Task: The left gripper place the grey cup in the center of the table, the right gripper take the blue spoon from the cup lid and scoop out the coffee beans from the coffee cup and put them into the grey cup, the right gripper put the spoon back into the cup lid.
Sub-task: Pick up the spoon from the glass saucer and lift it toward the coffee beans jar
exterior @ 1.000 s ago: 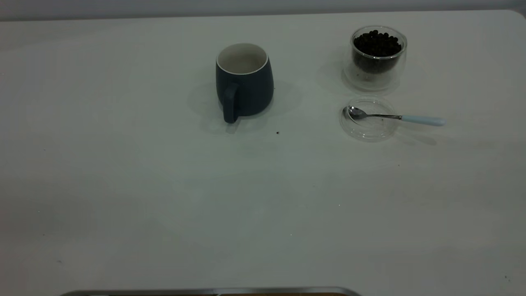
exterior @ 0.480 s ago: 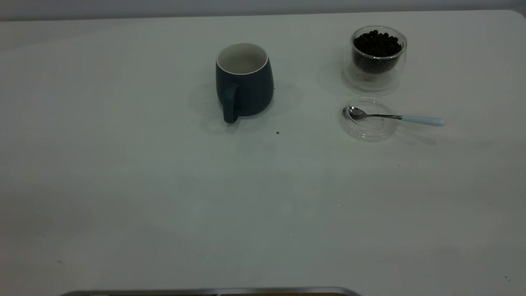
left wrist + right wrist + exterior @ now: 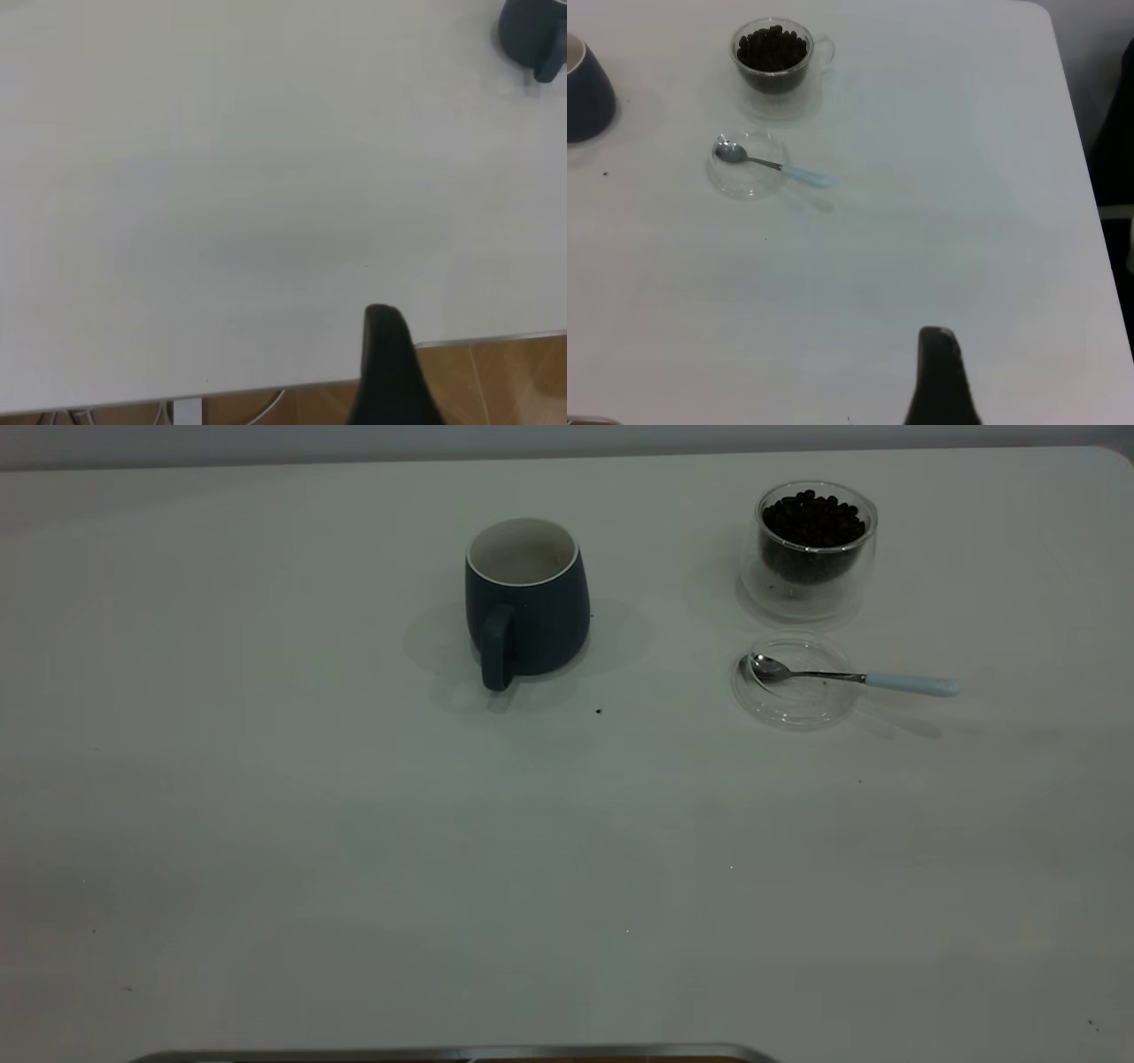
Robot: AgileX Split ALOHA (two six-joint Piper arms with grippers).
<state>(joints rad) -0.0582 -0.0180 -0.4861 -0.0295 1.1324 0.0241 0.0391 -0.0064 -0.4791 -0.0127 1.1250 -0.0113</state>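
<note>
The grey cup stands upright near the table's middle toward the far side, handle toward the camera; it also shows in the left wrist view and the right wrist view. To its right the clear coffee cup holds coffee beans. In front of it lies the cup lid with the blue spoon resting across it, bowl in the lid, handle pointing right. Neither arm appears in the exterior view. My left gripper hovers shut over the table's near edge; my right gripper is shut, far from the spoon.
The white table has a few dark specks, one just right of the grey cup. A metal strip runs along the near edge. Wooden floor shows beyond that edge in the left wrist view.
</note>
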